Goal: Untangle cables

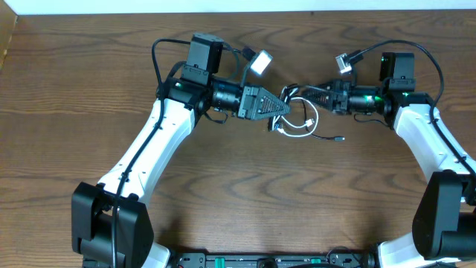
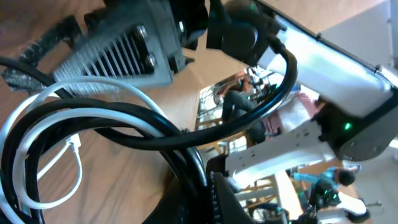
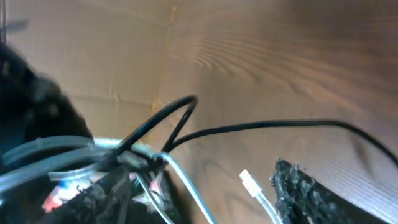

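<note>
The black cable and the white cable hang tangled in the air between my two grippers. My left gripper is shut on the black cable, which runs into its jaws. The white cable loops beside it above the wood. My right gripper faces the left one from the right, at the tangle. In the right wrist view its fingers stand apart. The white plug lies between them, and a black cable loop lies beyond.
The wooden table stretches toward the front. A cardboard wall stands at the far left edge. The arms' own thick black wires arch over both wrists. The right gripper's ribbed body fills the top of the left wrist view.
</note>
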`<state>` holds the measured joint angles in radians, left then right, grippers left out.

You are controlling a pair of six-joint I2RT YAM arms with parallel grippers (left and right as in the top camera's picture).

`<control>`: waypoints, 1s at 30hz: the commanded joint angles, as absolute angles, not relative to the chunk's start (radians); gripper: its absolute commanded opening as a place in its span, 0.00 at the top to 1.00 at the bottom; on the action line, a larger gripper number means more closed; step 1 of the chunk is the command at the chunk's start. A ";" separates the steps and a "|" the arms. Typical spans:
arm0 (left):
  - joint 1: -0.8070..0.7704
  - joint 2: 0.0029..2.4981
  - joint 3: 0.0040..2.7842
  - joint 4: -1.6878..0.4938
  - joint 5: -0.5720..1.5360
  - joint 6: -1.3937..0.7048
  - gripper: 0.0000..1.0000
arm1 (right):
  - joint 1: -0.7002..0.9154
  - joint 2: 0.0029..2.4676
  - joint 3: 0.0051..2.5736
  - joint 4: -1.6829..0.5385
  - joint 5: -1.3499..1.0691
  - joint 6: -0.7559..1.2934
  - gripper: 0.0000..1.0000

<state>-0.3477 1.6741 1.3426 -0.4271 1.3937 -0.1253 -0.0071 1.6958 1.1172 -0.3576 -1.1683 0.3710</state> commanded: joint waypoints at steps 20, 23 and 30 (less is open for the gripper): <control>-0.390 1.676 1.337 -0.781 1.131 0.530 0.93 | 0.186 1.712 1.102 -0.335 -0.994 0.764 0.39; -0.399 1.676 1.337 -0.781 1.128 0.531 0.93 | 0.203 1.725 1.102 -0.303 -0.960 0.801 0.62; -0.400 1.676 1.337 -0.781 1.111 0.526 0.92 | 0.196 1.753 1.102 -0.343 -0.836 0.766 0.99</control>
